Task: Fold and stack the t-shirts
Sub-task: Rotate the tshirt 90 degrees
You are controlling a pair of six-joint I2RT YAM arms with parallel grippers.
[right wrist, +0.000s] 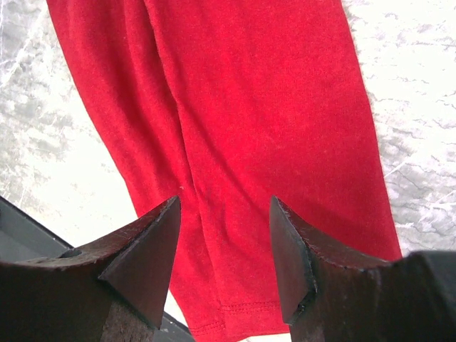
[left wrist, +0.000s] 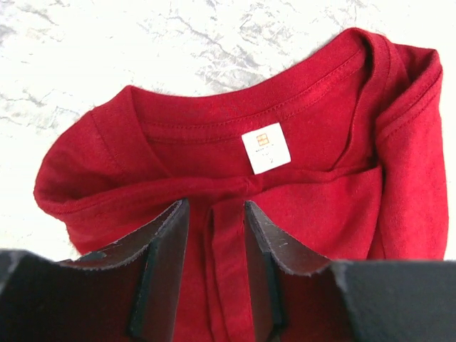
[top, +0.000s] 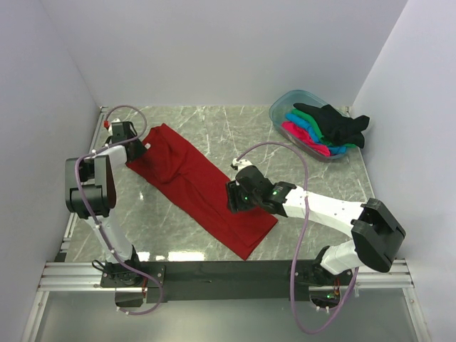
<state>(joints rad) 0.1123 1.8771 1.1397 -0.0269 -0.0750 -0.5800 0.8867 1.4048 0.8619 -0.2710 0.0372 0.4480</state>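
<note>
A dark red t-shirt [top: 192,182] lies folded into a long strip, running diagonally from the back left toward the table's front edge. My left gripper [top: 144,147] sits at its collar end, open, with a raised ridge of the red cloth [left wrist: 313,107] between the parted fingers [left wrist: 216,205]. The white neck label [left wrist: 266,147] shows just ahead of them. My right gripper [top: 232,198] hovers open over the hem end [right wrist: 271,107], its fingers [right wrist: 224,203] holding nothing. Black [top: 335,121], green [top: 303,121], bright blue [top: 342,148] and hot pink [top: 306,139] t-shirts are heaped at the back right.
The heaped shirts fill a clear bluish plastic tub [top: 285,107] in the back right corner. White walls close in the left, back and right sides. A black rail [top: 228,274] with both arm bases runs along the near edge, close to the shirt's hem.
</note>
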